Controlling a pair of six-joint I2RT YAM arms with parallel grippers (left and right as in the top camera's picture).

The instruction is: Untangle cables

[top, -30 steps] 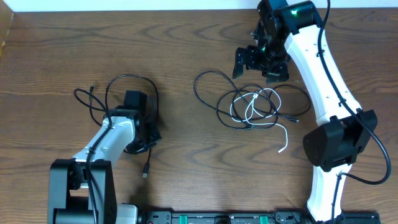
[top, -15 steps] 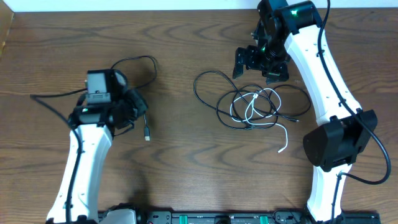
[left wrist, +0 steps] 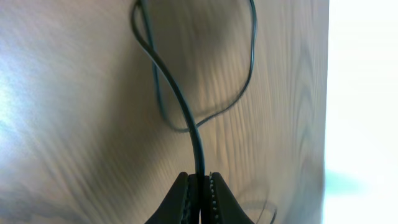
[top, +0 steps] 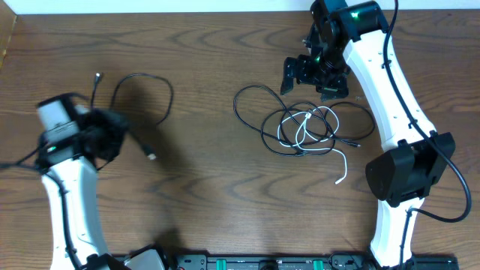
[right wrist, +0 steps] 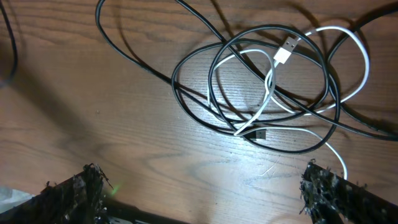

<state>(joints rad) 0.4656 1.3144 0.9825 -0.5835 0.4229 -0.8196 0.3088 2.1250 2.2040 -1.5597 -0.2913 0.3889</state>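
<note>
Overhead, I see the left gripper point(top: 103, 137) near the left edge of the wooden worktop point(top: 225, 202). Its jaws are squeezed tight on one black cable point(left wrist: 196, 146), which loops out toward the far edge with its plug end free. The tangle point(top: 304, 129) of black cables and a white cable point(right wrist: 271, 87) lies on the right half of the worktop. The right gripper point(top: 311, 82) hangs over its far side, jaws wide apart, holding nothing. These cables look light, floppy and smooth, so I think pulling one will drag the others. A good place to pinch is the white cable's loose end, or near its plug point(right wrist: 285, 50).
</note>
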